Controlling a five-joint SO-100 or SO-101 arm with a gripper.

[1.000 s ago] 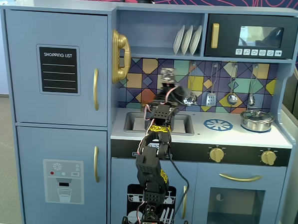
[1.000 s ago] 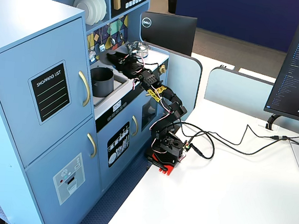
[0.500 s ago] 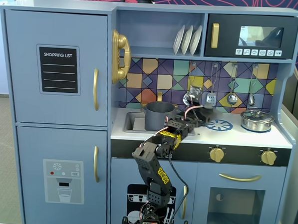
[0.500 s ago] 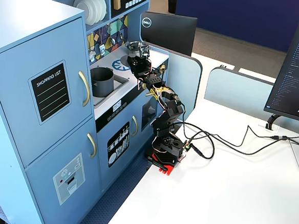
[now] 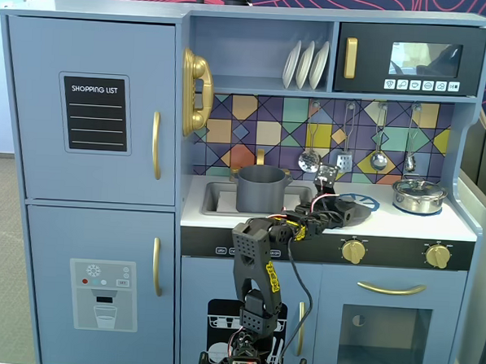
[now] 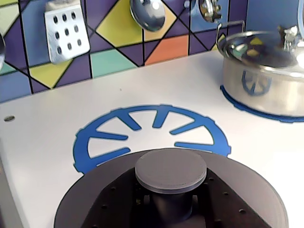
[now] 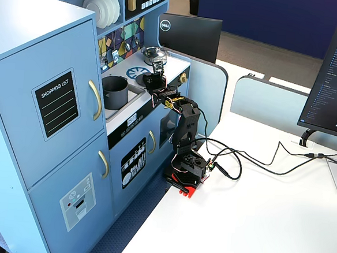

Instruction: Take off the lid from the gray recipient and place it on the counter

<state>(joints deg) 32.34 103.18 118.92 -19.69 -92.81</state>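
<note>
Tool (image 6: 173, 209) is gripping lid (image 6: 118, 190) by its knob near tabletop (image 6: 47, 128) front edge; releasing early risks it sliding off.

A shiny silver pot (image 5: 419, 195) sits beneath hanging utensils (image 5: 379, 159).

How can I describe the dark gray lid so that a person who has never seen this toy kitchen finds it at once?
Find the white counter of the blue toy kitchen, then the blue spoked burner print at its middle. The round, flat, matte dark gray lid hangs just in front of that print, held by its knob in the black robot hand. The shiny silver pot beside it keeps its own lid on.
</note>
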